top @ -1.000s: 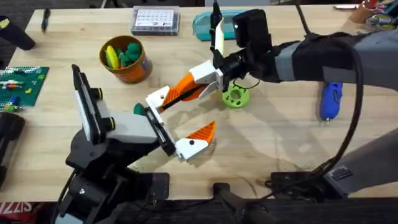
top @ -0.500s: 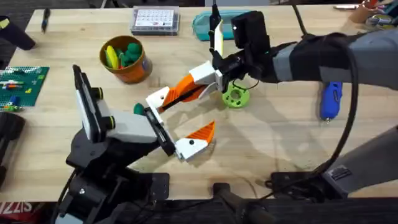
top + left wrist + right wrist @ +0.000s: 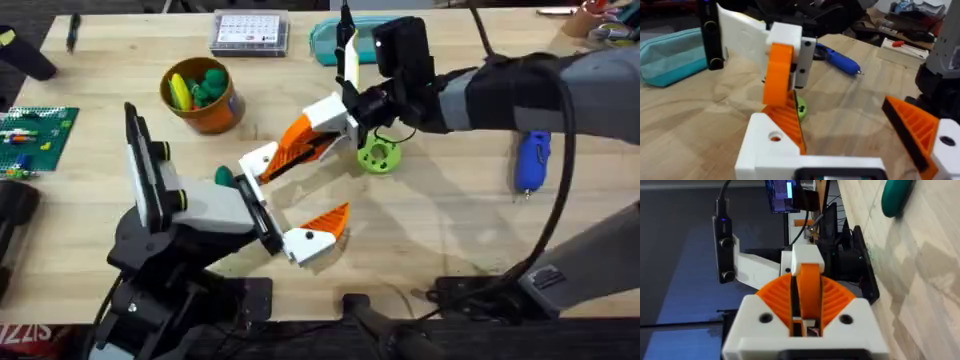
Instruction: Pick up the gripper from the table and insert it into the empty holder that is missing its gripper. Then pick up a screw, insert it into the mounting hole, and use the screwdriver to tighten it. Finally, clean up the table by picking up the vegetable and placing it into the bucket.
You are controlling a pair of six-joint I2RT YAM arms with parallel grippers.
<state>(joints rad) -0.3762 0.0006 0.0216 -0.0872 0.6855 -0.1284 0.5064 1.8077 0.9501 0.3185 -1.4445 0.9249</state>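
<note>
L end effector [image 3: 290,215] wide open, R's [image 3: 300,145] shut.

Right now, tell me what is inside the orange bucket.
The bucket holds toy vegetables: a yellow piece leaning at its left side and green pieces beside it. They cover the bottom, so anything under them is hidden.

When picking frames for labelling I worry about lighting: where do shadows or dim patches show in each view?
Overhead: even light, soft arm shadows on the table beside the lime green disc. Left wrist: faint shadow under the screwdriver. Right wrist: bright table with shadow bands, dim room behind.
</note>
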